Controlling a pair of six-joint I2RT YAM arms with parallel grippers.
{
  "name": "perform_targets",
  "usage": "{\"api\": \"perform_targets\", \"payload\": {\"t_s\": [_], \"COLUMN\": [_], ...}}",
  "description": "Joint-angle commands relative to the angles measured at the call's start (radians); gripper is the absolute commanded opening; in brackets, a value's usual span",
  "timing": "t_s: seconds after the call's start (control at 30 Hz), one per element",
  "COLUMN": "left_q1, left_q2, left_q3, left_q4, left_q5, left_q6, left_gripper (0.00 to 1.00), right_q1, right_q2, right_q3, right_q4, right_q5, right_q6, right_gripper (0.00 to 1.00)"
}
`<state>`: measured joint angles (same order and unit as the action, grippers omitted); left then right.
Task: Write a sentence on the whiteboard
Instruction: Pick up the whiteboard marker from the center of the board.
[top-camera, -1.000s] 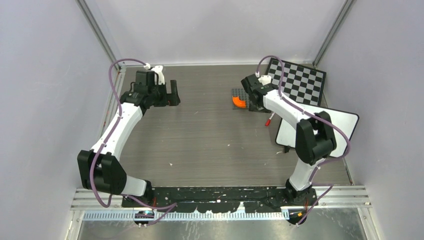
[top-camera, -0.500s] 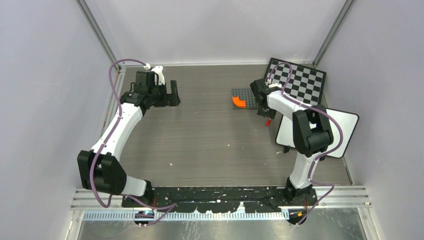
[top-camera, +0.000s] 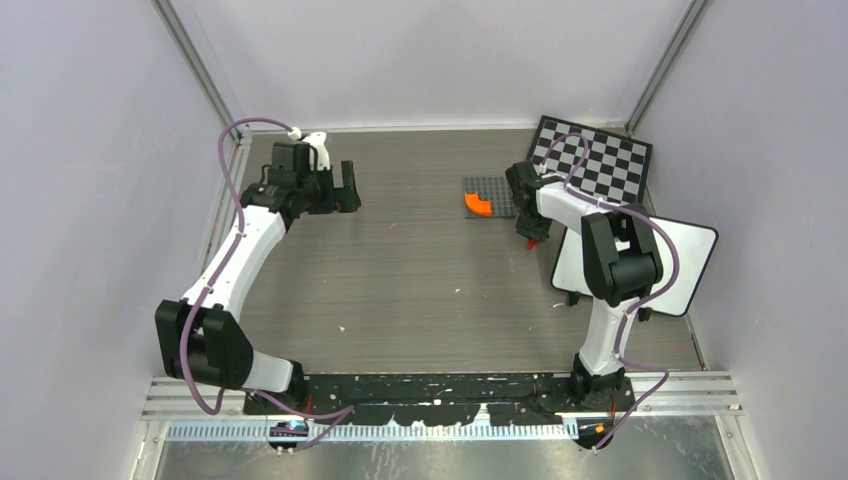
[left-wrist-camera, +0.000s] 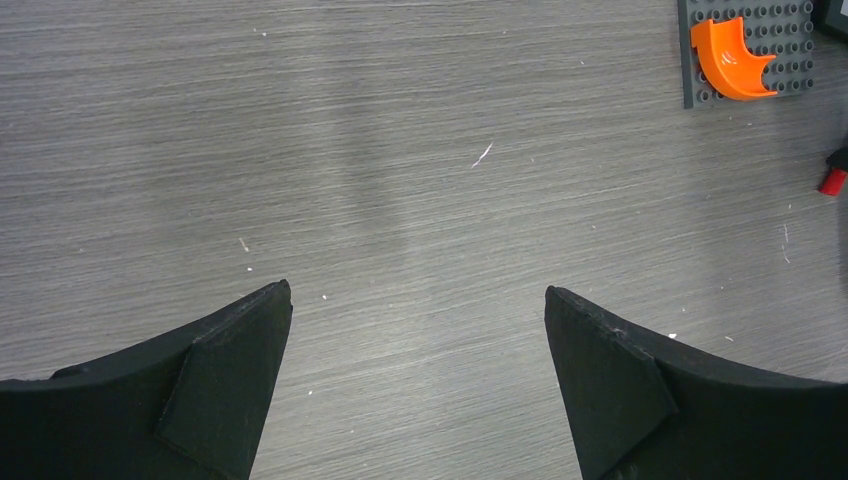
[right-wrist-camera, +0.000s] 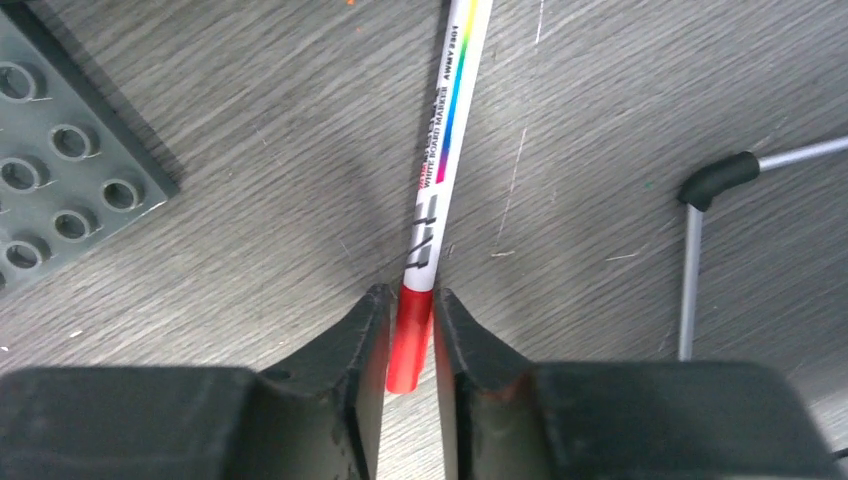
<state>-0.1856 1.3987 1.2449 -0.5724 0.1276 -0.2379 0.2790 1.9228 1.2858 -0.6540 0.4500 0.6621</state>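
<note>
The whiteboard (top-camera: 690, 262) lies at the right of the table, partly hidden under my right arm, and its visible face is blank. No sentence shows on it. A white marker with a rainbow stripe (right-wrist-camera: 440, 170) lies on the table just left of the board. Its red end (top-camera: 532, 243) sits between my right gripper's fingers. My right gripper (right-wrist-camera: 410, 310) is shut on that red end, low over the table (top-camera: 531, 232). My left gripper (left-wrist-camera: 415, 300) is open and empty at the far left (top-camera: 347, 187).
A grey studded baseplate (top-camera: 490, 190) with an orange curved piece (top-camera: 478, 204) lies just left of the right gripper. The checkered chessboard (top-camera: 600, 165) lies at the back right. A thin metal leg with a black foot (right-wrist-camera: 715, 178) shows to the right of the marker.
My right gripper has moved down onto the marker's red end. The left arm has not moved.
</note>
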Motion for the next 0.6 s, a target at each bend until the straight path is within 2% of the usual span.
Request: {"api": "perform_targets", "payload": {"t_s": [0.0, 0.13, 0.23, 0.47, 0.57], "left_q1": [0.003, 0.016, 0.043, 0.087, 0.087], "left_q2": [0.006, 0.016, 0.032, 0.011, -0.020], "left_q3": [0.008, 0.026, 0.047, 0.020, -0.012], "left_q4": [0.031, 0.001, -0.039, -0.056, -0.018], "left_q5": [0.001, 0.018, 0.073, 0.275, 0.377], "left_q6": [-0.008, -0.007, -0.010, 0.027, 0.023], "left_gripper": [1.00, 1.00, 1.00, 1.00, 1.00], "right_q1": [-0.001, -0.001, 0.013, 0.077, 0.095], "right_q2": [0.026, 0.027, 0.010, -0.138, -0.200], "right_q3": [-0.017, -0.035, -0.046, -0.065, -0.052], "right_q4": [0.022, 0.047, 0.053, 0.051, 0.067], "right_q5": [-0.116, -0.261, -0.315, -0.429, -0.562], "right_q6": [0.025, 0.007, -0.015, -0.107, -0.159], "right_gripper": [0.25, 0.11, 0.01, 0.00, 0.00]}}
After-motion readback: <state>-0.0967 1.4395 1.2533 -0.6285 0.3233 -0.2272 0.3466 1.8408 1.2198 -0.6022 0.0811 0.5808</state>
